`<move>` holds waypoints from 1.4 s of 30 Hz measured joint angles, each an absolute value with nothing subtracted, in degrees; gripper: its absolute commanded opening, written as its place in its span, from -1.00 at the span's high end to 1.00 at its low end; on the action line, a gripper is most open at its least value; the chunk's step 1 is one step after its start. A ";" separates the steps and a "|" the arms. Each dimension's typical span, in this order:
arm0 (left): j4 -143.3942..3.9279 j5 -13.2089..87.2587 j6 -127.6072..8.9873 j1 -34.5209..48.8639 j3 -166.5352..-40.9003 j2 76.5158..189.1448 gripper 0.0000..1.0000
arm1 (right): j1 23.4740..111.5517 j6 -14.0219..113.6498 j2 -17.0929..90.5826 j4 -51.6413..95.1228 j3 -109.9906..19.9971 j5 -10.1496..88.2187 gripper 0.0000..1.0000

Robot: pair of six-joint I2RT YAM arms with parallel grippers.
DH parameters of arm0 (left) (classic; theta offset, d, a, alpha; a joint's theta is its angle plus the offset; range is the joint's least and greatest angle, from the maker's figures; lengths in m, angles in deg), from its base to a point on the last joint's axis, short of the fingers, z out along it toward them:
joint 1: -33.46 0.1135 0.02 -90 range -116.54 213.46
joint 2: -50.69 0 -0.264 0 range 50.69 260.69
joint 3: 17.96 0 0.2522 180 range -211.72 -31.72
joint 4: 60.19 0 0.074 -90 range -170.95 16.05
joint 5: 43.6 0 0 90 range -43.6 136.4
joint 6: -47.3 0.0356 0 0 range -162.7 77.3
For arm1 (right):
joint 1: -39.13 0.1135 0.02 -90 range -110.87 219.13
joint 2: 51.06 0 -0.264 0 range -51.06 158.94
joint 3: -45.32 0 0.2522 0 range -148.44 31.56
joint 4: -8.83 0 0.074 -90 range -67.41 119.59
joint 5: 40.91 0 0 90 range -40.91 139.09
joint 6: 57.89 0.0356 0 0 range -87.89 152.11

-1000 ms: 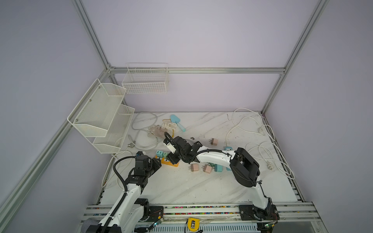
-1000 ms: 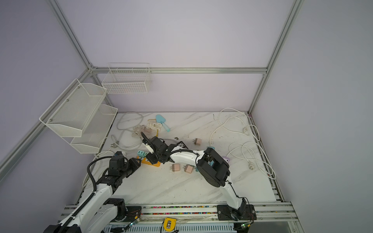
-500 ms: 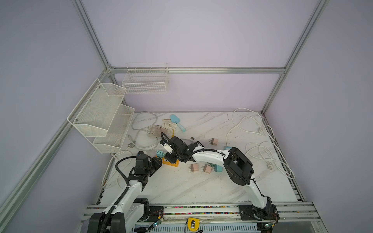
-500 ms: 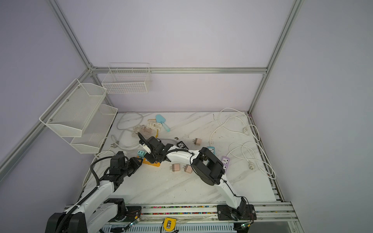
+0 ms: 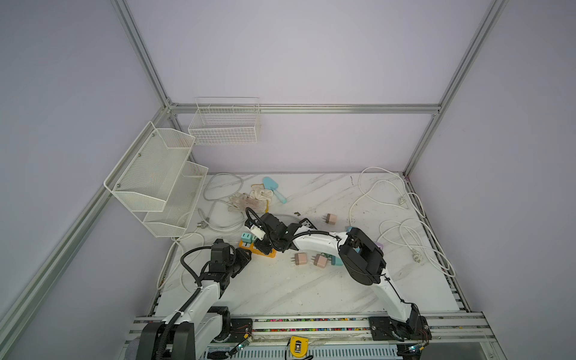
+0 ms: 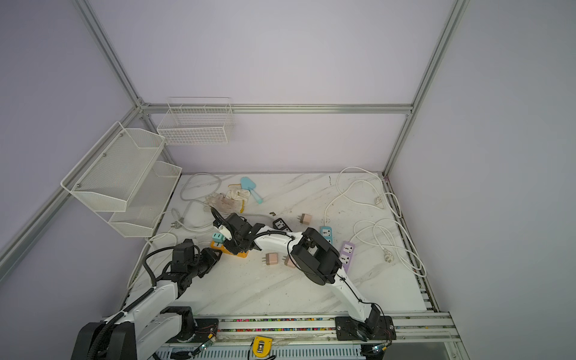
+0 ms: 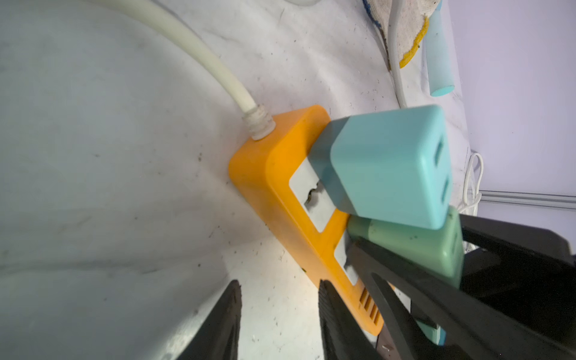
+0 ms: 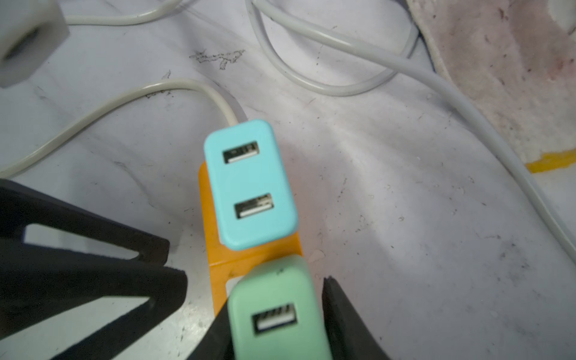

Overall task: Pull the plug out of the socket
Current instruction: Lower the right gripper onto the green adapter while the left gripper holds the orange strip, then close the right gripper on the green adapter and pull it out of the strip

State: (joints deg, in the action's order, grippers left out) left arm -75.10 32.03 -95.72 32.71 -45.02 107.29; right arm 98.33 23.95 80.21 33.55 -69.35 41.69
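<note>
An orange socket strip (image 5: 268, 254) (image 7: 280, 174) (image 8: 215, 258) lies on the marble table, left of centre in both top views. Two plugs stand in it: a blue plug (image 7: 389, 165) (image 8: 249, 184) nearer the cord end and a green plug (image 7: 414, 246) (image 8: 274, 311) beside it. My right gripper (image 8: 276, 299) (image 5: 261, 246) reaches across from the right and is closing on the green plug, one finger on each side. My left gripper (image 7: 277, 286) (image 5: 244, 257) is open over bare table, with one finger (image 7: 330, 311) close to the strip's long side.
Loose pink plugs (image 5: 300, 258) (image 5: 321, 260) lie right of the strip. Black (image 6: 280, 224), blue (image 6: 325, 232) and purple (image 6: 347, 252) socket strips lie further right. White cords (image 5: 405, 237), gloves (image 5: 249, 199) and a blue scoop (image 5: 271, 184) lie behind. Wire racks (image 5: 156, 177) hang at the left.
My right gripper has come down and left onto the strip, and its jaws are closing around the green plug. The left gripper has barely moved.
</note>
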 measured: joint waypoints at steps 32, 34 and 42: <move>-66.47 21.27 -101.44 30.63 -44.56 112.38 0.23 | 98.57 22.84 72.49 29.60 -56.91 42.87 0.60; -65.35 21.27 -101.75 30.35 -44.56 113.47 0.23 | 98.57 22.86 72.49 29.51 -56.82 42.87 0.60; -61.77 22.15 -102.12 29.23 -42.94 116.31 0.24 | 98.57 22.92 72.47 29.18 -56.67 42.83 0.64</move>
State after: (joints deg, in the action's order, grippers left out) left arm -61.77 22.15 -102.12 29.23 -42.94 116.31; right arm 98.57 22.92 72.47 29.18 -56.67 42.83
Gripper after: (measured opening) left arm 0.386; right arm 0.306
